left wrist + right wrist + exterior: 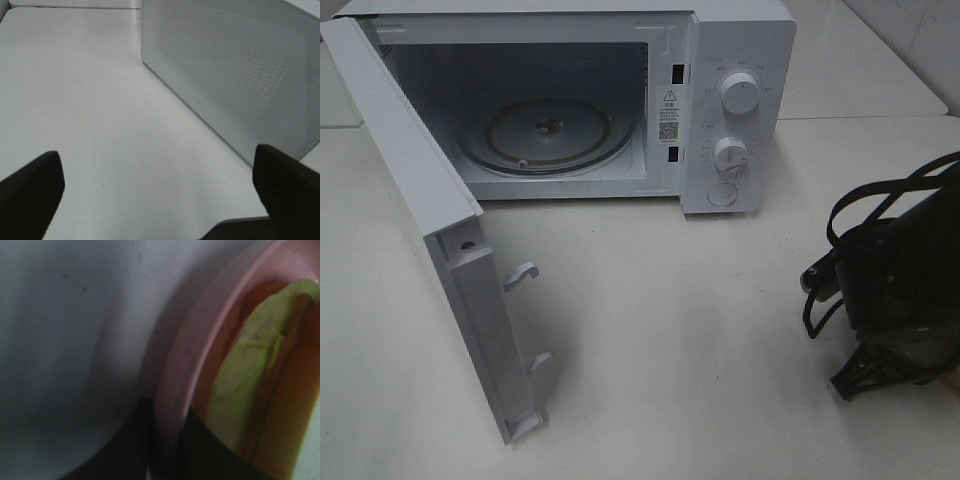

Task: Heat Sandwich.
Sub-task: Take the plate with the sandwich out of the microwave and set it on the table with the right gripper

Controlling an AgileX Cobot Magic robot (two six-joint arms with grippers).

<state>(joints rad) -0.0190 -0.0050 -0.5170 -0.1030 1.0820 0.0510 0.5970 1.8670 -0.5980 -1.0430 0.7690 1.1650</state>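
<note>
The sandwich (250,390) shows only in the right wrist view, with pale green filling between tan crusts. It lies on a round pink plate (200,335). My right gripper (167,440) is shut on the plate's rim, one dark finger outside it and one inside. In the exterior high view only the right arm (895,280) shows, low over the table at the right edge; a sliver of the plate shows under the gripper, and the sandwich is out of view there. My left gripper (160,185) stands open and holds nothing, beside the outer face of the microwave door (235,65).
The white microwave (735,110) stands at the back of the white table (670,330). Its door (430,200) is swung wide open to the left. The glass turntable (545,135) inside is bare. Two knobs are on its right panel.
</note>
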